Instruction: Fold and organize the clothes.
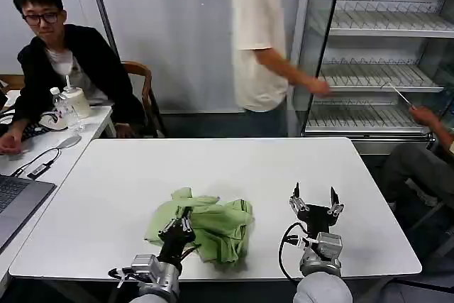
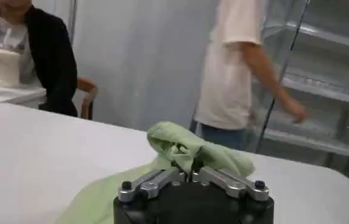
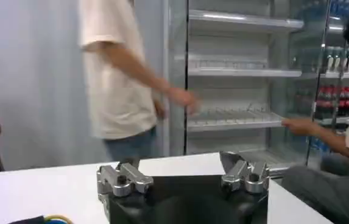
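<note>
The clothes are one pale lime-green T-shirt (image 1: pixel 209 228), lying crumpled in a heap on the white table (image 1: pixel 213 168) near its front edge. My left gripper (image 1: pixel 185 222) is raised well above the near left part of the heap, shut on a raised fold of the T-shirt (image 2: pixel 186 149); in the left wrist view the jaws meet with green cloth pinched between them, just above the gripper (image 2: pixel 187 172). My right gripper (image 1: pixel 315 199) hovers to the right of the shirt, clear of it, open and pointing forward. In the right wrist view that gripper (image 3: pixel 183 173) holds nothing.
A second table (image 1: pixel 42 154) at the left carries a laptop (image 1: pixel 18 204), cables, a water bottle (image 1: pixel 60 108) and a cup. A wooden chair (image 1: pixel 142 94) stands behind. An open shelved cooler (image 1: pixel 376 62) is at the back right, with people near it. Bare table surrounds the shirt.
</note>
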`<state>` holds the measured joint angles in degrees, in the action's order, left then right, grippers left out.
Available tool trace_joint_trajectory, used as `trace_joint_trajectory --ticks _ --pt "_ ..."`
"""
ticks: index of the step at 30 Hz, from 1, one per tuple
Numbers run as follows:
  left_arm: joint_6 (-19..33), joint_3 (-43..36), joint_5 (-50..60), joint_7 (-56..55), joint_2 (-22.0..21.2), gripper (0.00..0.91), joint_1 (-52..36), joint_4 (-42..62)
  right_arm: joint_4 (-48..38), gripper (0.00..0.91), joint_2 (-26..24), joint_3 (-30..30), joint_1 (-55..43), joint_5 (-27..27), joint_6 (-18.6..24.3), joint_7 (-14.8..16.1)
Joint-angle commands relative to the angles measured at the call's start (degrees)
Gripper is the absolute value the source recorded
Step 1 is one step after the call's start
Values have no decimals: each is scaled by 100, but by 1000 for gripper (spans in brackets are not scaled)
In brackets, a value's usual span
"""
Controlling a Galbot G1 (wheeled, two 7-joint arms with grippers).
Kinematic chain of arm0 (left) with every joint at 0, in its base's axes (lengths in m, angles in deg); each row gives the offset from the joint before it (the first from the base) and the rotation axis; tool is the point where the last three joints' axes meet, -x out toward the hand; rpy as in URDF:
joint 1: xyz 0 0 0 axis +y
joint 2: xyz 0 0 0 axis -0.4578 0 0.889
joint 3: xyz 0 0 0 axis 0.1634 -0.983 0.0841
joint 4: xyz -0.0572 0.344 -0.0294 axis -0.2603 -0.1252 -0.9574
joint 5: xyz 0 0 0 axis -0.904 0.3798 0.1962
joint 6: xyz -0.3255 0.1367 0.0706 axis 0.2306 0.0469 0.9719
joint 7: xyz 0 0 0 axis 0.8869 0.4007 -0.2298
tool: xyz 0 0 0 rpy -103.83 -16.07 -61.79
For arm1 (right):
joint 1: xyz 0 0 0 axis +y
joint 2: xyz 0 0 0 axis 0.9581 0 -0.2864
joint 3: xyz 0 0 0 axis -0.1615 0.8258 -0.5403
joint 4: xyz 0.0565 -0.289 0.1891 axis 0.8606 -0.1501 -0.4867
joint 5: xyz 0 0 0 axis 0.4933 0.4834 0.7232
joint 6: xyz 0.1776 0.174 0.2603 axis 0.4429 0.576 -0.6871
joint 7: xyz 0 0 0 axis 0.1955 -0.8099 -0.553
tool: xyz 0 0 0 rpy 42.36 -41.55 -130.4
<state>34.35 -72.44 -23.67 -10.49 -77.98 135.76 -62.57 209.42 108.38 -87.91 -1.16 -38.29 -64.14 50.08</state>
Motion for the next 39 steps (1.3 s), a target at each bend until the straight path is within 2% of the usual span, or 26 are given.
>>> trace_joint_trajectory --ticks 1,9,10,11,20,23,34,39 --pt "74 -358 267 26 -531 20 -137 421 21 907 -4 -2 -5 5 7 0" --pt "326 -595 425 117 -844 40 -309 925 32 907 3 -5 17 7 24 2" --pt "307 -631 447 108 -858 806 -303 948 31 907 5 -5 20 8 27 3" --pt "320 -650 430 128 -868 907 -282 942 28 907 2 -5 19 8 27 2" --pt "411 -873 529 213 -806 907 -93 467 -59 907 51 29 -49 20 42 17" --pt "565 -797 542 331 -773 907 -170 433 -83 907 87 68 -56 16 49 16" --pt "552 -511 509 324 -702 907 -201 325 -54 907 50 73 -78 22 31 17" --pt "466 23 709 367 -374 907 -284 -35 -66 907 65 114 -148 24 0 14"
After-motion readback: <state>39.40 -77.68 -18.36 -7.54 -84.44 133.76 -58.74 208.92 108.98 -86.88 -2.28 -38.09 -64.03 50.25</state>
